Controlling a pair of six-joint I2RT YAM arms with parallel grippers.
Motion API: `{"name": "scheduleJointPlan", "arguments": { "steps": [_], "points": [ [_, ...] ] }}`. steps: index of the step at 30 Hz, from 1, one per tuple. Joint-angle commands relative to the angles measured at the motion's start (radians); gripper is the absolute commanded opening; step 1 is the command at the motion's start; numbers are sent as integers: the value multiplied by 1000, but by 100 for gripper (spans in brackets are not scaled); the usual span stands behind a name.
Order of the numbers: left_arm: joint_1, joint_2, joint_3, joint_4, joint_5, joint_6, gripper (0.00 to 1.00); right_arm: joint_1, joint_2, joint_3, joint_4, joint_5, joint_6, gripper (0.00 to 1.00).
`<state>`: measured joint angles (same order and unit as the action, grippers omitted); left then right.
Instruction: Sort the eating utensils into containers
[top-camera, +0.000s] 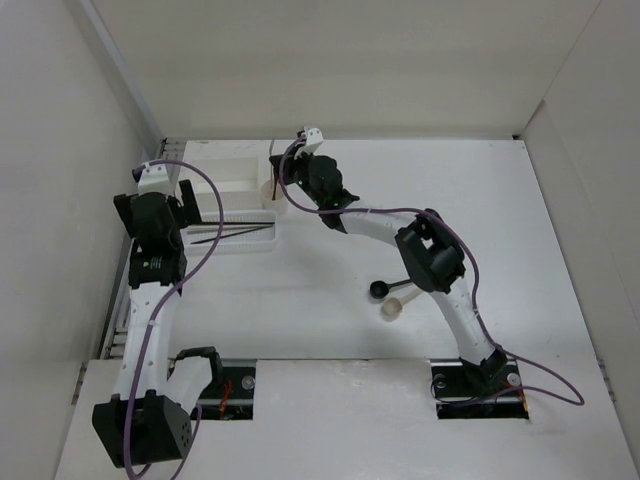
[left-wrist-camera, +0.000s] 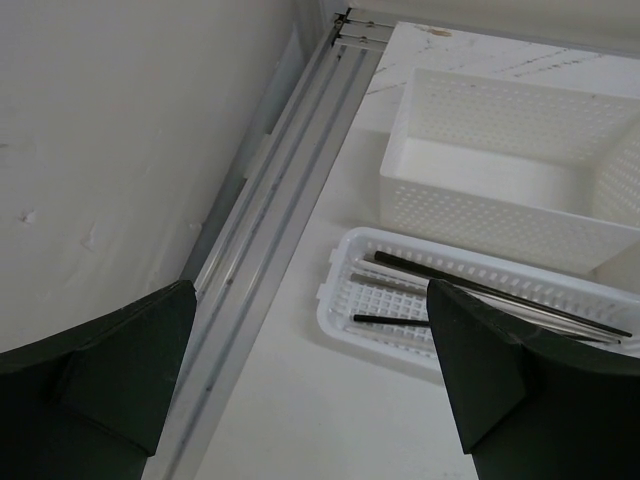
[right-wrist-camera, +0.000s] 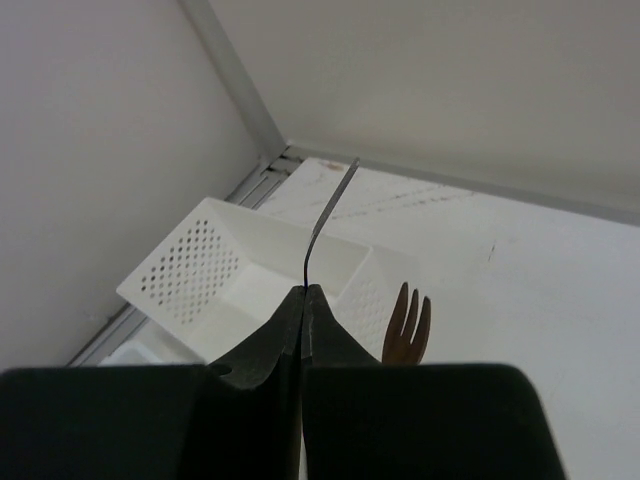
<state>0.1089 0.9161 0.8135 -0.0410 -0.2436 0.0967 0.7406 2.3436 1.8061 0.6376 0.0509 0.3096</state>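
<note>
My right gripper (right-wrist-camera: 303, 290) is shut on a thin grey metal utensil (right-wrist-camera: 330, 215), seen edge-on and sticking up from the jaws. It hangs just to the right of the white perforated box (right-wrist-camera: 230, 290). The tines of the brown fork (right-wrist-camera: 408, 325) stand up just right of the jaws. In the top view this gripper (top-camera: 290, 172) is beside the small round cup (top-camera: 268, 192). My left gripper (left-wrist-camera: 311, 295) is open and empty, above the table left of the slotted tray (left-wrist-camera: 345, 310), which holds dark chopsticks (left-wrist-camera: 480, 290). A black spoon (top-camera: 385, 290) and a beige spoon (top-camera: 392, 308) lie mid-table.
The box (left-wrist-camera: 500, 160) stands just behind the tray at the table's far left corner. A metal rail (left-wrist-camera: 270, 230) and the side wall run close along the left. The right forearm (top-camera: 380, 225) crosses above the table's middle.
</note>
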Motion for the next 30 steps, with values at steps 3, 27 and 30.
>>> {"name": "scheduleJointPlan", "arguments": {
  "steps": [3, 27, 30],
  "points": [
    [17, 1, -4, 72, -3, 23, 100, 3, 22, 18, 94, 102, -46, 0],
    [26, 38, 6, 118, -22, 51, 100, 31, 62, 98, -3, 129, -244, 0],
    [26, 38, -4, 128, -31, 60, 100, 31, 62, 98, -3, 119, -244, 1]
  ]
}}
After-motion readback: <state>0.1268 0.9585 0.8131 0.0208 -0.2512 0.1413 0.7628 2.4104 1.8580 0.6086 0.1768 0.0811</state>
